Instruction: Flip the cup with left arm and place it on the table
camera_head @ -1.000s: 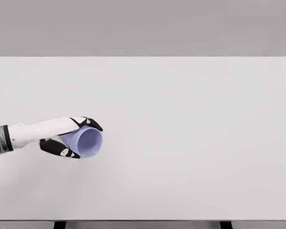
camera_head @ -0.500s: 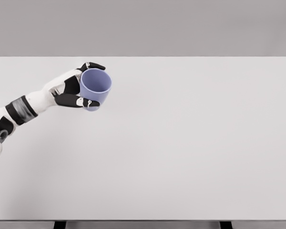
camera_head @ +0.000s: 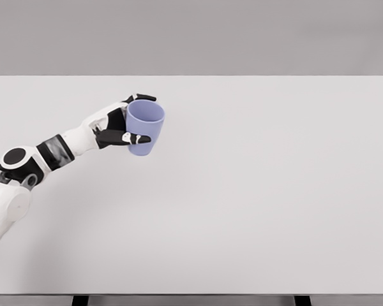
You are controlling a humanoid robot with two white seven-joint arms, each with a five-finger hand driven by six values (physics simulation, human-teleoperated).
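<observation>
Cup (camera_head: 144, 127) has turned nearly upright, shifted right in left hand (camera_head: 115, 127).

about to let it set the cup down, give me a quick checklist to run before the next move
1. Grip: the left hand is wrapped around the purple cup, thumb across its front, fingers behind. Ok.
2. Orientation: the cup's opening faces up, close to upright. Ok.
3. Landing spot: the white table below and beside the cup is bare. Ok.
4. Contact: whether the cup's base touches the table or is just above it. Cannot tell.
5. Level: the cup may lean slightly. Cannot tell.
6. Right arm: not in view, so its position is unchecked. Cannot tell.
</observation>
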